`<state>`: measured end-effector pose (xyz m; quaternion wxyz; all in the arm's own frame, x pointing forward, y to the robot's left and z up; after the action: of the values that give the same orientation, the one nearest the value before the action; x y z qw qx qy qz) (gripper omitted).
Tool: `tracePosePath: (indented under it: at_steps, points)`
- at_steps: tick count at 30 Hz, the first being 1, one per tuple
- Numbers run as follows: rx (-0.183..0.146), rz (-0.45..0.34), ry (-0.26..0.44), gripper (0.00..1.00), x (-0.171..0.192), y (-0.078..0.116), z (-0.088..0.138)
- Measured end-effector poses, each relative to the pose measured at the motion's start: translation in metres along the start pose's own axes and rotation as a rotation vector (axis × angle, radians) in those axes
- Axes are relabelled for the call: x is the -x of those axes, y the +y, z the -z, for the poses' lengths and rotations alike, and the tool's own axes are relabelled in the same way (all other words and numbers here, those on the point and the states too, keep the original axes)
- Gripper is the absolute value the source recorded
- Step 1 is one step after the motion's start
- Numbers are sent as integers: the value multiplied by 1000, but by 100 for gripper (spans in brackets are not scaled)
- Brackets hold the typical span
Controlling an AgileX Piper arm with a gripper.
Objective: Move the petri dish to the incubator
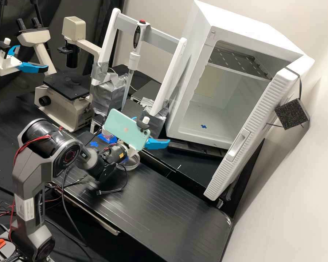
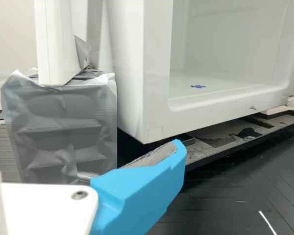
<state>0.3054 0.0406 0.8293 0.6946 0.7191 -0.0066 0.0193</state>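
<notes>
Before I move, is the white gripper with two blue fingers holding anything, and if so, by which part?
The white gripper holds nothing: its bright blue fingers stand apart, and a clear round dish lies on the black bench.

Grey arm (image 1: 30, 180), seemingly red-black cables (image 1: 30, 141)

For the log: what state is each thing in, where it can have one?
Gripper: open, nothing between its fingers.
Incubator: open, its door swung wide.
Clear round dish: outside the incubator, flat on the bench.
Pinkish round item: partly hidden behind the phone.
Phone: mounted on the arm, tilted.
Pipette: near upright, tip down.
Microscope: upright; on or off, cannot tell.
</notes>
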Motion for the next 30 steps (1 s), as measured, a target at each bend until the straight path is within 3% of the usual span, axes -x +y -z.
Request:
tracePosePath:
  at_steps: [12, 24, 30]
  points:
    - [2, -3, 3, 100, 9, 0, -2]
    - [-2, -103, 172, 100, 104, 16, 0]
    - [30, -77, 198, 100, 140, 9, -4]
